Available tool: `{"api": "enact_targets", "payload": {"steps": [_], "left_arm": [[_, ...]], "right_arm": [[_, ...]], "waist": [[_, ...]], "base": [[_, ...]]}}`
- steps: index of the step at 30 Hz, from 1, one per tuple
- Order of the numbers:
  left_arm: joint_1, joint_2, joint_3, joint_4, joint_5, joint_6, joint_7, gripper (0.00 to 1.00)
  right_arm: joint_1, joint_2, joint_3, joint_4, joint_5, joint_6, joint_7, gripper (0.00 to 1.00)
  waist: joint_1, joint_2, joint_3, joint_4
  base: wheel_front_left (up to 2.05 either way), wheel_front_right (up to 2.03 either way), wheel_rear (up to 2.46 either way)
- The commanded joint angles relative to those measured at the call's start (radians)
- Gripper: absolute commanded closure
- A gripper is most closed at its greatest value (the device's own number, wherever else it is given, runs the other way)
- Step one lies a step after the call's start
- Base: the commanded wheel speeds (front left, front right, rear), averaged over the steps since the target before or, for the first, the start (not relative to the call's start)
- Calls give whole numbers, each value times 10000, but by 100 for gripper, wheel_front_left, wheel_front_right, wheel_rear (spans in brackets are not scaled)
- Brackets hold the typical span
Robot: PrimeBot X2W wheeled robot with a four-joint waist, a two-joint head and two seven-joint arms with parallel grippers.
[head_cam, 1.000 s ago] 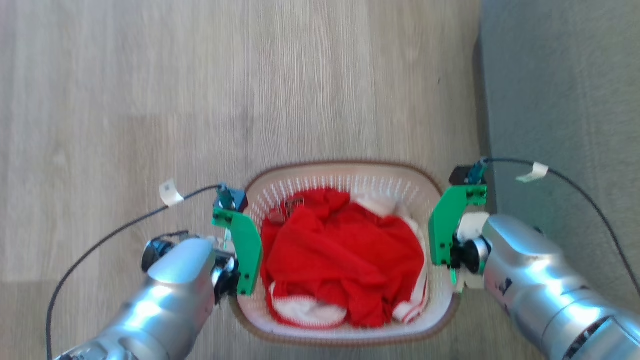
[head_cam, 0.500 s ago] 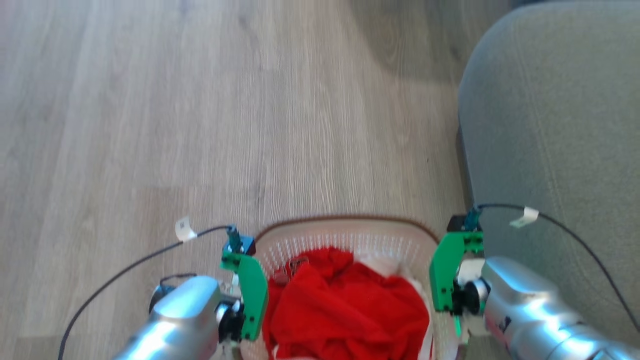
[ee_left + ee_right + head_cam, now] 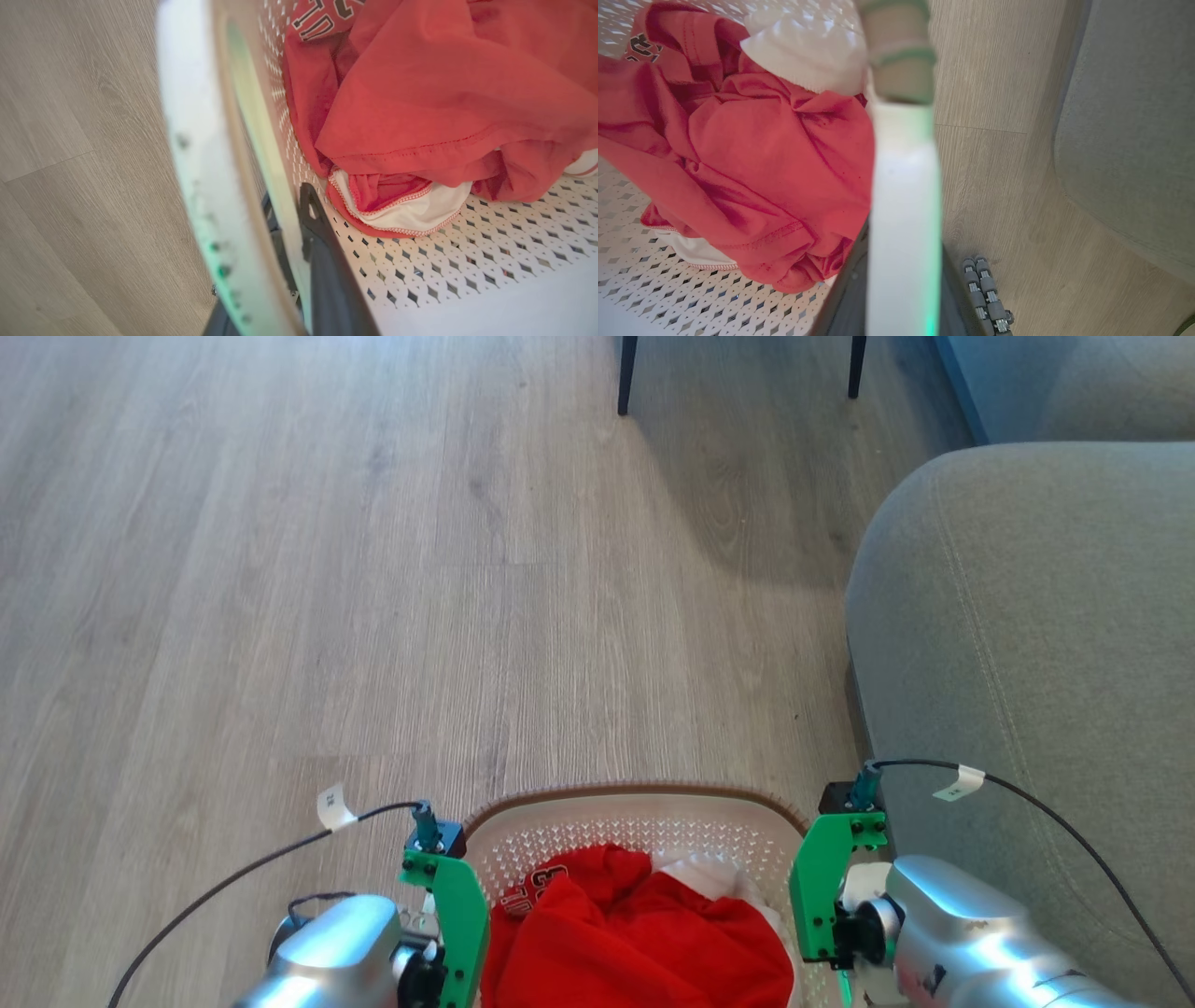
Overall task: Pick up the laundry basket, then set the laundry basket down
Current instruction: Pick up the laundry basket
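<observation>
The laundry basket [image 3: 635,803], white and perforated with a brown woven-look rim, sits at the bottom middle of the head view with red-and-white clothes [image 3: 635,933] inside. My left gripper [image 3: 446,933] is at its left side and my right gripper [image 3: 823,907] at its right side, both behind green plates. In the left wrist view the white handle [image 3: 196,177] runs between my left gripper's [image 3: 280,266] two dark fingers, one of them [image 3: 322,261] inside the basket. In the right wrist view the other handle [image 3: 901,210] fills my right gripper [image 3: 901,289]. The basket's near half is cut off.
A grey sofa [image 3: 1027,616] stands close on the right, almost touching my right arm. Two dark furniture legs [image 3: 624,373] stand at the far middle. Wood floor [image 3: 327,569] stretches ahead and to the left. My base's roller wheel [image 3: 987,294] shows below the right handle.
The head camera has moved, so the whole picture slid down: more floor and the furniture legs came in. The basket stays between both grippers, still held.
</observation>
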Motion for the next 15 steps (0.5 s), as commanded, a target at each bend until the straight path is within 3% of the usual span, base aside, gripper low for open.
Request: {"api": "enact_targets", "payload": {"steps": [1, 15], "left_arm": [[-388, 159, -76, -86, 33, -74, -25, 100], [-499, 123, -170, -12, -147, -74, -52, 100]], "right_arm": [[-86, 104, 267, -277, -79, 75, -107, 100], [-171, 104, 645, -272, 280, 75, -239, 100]], "waist": [[1, -1, -72, 45], [1, -1, -143, 144]], "base": [[0, 0, 0], [0, 0, 0]]}}
